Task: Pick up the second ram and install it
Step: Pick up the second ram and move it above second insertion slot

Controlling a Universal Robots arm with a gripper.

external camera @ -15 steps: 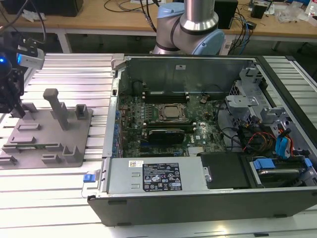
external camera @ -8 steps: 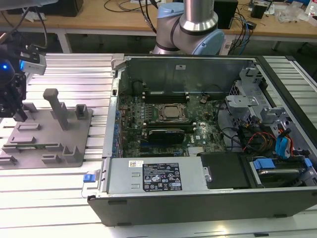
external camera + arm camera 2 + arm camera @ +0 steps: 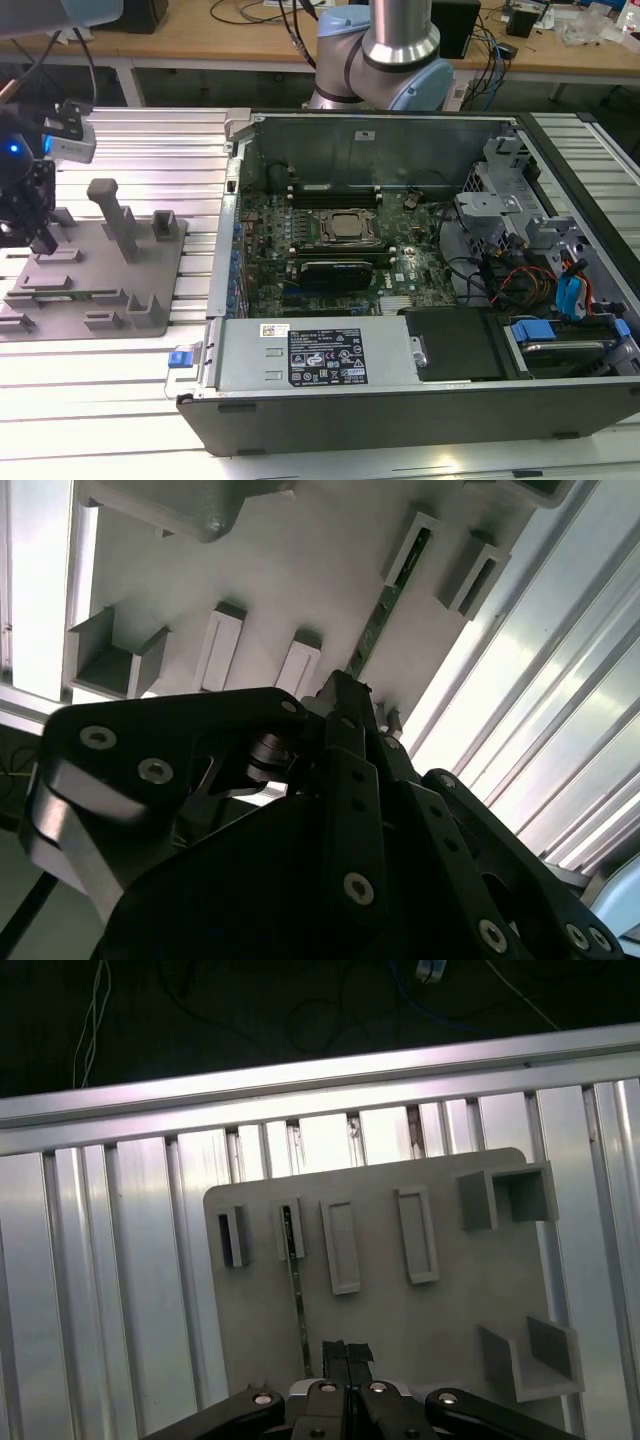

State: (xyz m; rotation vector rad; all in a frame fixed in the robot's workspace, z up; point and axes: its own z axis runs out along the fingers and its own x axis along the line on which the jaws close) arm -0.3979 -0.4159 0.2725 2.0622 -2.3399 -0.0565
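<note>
Green on grey: the second ram [image 3: 298, 1295] standing on its long edge on the holder plate [image 3: 400, 1330], far end seated in a slot block [image 3: 283, 1230]. Just beside it in the first wrist view, the tool [image 3: 347, 1352], narrow, tips pressed together. Plate resting on the ribbed metal surface [image 3: 150, 150] at the exterior view's left, near the open computer case [image 3: 360, 150] and its motherboard [image 3: 270, 210].

Print illegible: black label [image 3: 328, 365], white sticker [image 3: 275, 330] on metal cover [image 3: 245, 365].
</note>
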